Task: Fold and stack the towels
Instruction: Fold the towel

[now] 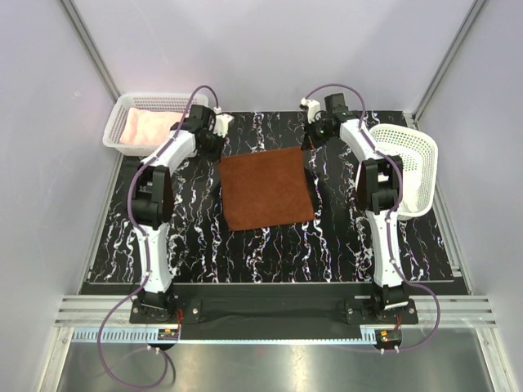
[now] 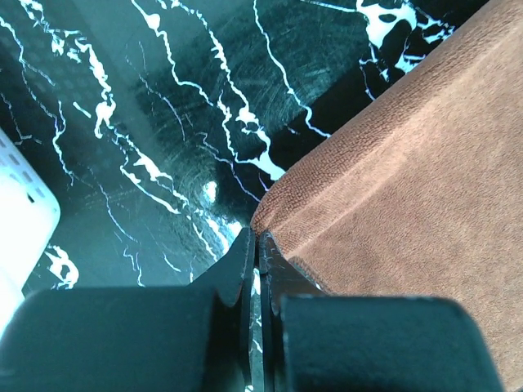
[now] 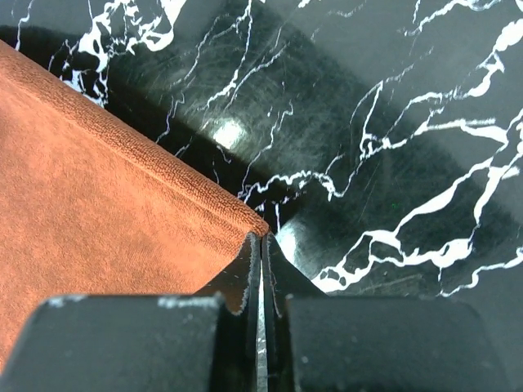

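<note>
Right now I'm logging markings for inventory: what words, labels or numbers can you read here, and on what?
No readable text in any view.
brown towel, pink towel: no tag or print shows.
left basket, right basket, table: no lettering, only the table's marble veining.
Coloured specks by the arm bases: too small to tell if they carry text.

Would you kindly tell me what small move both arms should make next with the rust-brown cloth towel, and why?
Probably lift both far corners slightly together: the left fingers and right fingers appear closed on corners of the flat rust-brown cloth towel, ready to fold toward its near edge.
</note>
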### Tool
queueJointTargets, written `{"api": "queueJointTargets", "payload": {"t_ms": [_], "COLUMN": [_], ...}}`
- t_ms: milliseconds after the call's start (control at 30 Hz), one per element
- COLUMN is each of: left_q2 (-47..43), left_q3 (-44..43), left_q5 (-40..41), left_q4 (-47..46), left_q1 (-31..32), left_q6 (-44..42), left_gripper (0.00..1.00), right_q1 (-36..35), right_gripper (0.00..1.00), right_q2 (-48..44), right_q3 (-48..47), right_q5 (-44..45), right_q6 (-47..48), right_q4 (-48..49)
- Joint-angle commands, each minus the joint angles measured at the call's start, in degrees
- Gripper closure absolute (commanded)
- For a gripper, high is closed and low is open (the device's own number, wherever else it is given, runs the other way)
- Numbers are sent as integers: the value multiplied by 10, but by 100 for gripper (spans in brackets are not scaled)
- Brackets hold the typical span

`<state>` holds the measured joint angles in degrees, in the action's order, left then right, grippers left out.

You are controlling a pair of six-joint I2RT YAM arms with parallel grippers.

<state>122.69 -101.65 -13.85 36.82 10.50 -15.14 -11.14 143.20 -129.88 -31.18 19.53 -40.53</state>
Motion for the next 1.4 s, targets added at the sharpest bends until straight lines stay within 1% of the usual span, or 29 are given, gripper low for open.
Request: {"api": "queueJointTargets", "payload": {"t_ms": [0,67,100,200,267,400,667,767,900,1067,1167,1367], "left_q2": [-54,-71,-77,-96,-111,-138,-190,-207,-234,-269,-287,-310], "left_q3": [16,29,35,49,63,88,145,174,228,262,283,311], "left_q5": [42,42,40,34,45,50,60,40,27,46,46,77], "left_q4": [-35,-42,-51,-50,-52,-52,-40,-42,-52,-49,-52,-38], "left_q1": [3,5,7,18,25,32,47,52,66,89,105,123], "left_q6": [1,6,9,15,16,21,27,38,49,58,67,71], "left_gripper": [100,100,100,100,100,100,100,100,100,100,100,100], "right_q1": [2,2,2,3,2,3,1,2,0,-2,-3,-9], "right_gripper": [100,100,100,100,100,100,100,100,100,100,100,100], "right_q2": [-75,-97,-106,-128,-145,-186,-258,-290,-330,-389,-406,-440], "right_q3": [41,65,92,127,140,213,311,362,430,500,535,593], "right_q5": [35,33,31,28,29,36,26,29,39,56,55,58], "right_q6": [-5,-5,-5,-13,-16,-19,-53,-68,-77,-92,-113,-145], "right_q4": [53,69,88,112,118,164,196,216,218,236,242,266]}}
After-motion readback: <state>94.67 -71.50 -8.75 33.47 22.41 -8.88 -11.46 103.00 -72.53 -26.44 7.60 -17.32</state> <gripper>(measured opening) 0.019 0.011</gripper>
